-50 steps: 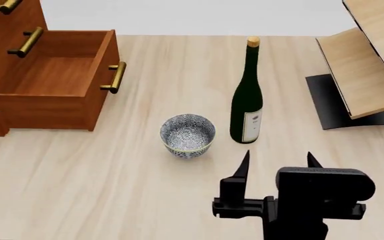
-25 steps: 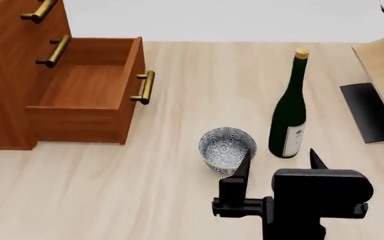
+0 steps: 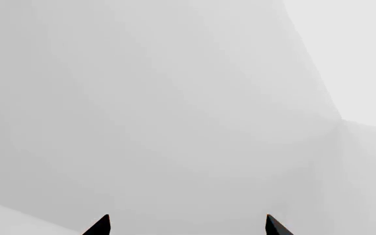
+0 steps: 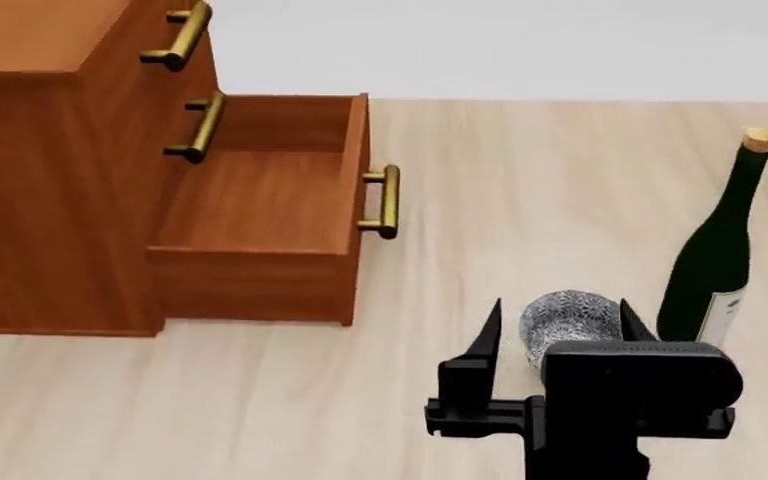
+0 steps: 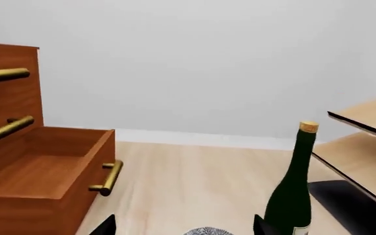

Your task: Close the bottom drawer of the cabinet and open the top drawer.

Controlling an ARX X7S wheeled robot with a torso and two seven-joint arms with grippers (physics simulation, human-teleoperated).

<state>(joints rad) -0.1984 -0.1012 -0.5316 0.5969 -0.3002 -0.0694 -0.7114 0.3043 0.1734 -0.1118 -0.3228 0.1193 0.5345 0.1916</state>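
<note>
The reddish-brown cabinet (image 4: 37, 200) stands at the left of the head view. Its bottom drawer (image 4: 267, 205) is pulled far out, empty, with its brass handle (image 4: 381, 200) facing the table. The top drawer (image 4: 157, 30) sits flush, as its handle (image 4: 181, 35) shows. My right gripper (image 4: 560, 305) hovers open over the table, right of the bottom drawer and apart from it, with nothing between its fingers. The right wrist view shows the bottom drawer (image 5: 44, 181) ahead of the right gripper (image 5: 182, 226). My left gripper (image 3: 186, 224) is open and faces only blank grey.
A patterned bowl (image 4: 568, 320) sits just behind my right gripper, partly hidden by it. A dark green wine bottle (image 4: 711, 270) stands at the right. The middle drawer's handle (image 4: 195, 127) lies between the other two. A pale wooden rack (image 5: 364, 142) shows in the right wrist view.
The head view has swung left: cabinet, bowl and bottle slid rightward in frame and the rack left it. My right gripper holds the same place in frame, still open.
</note>
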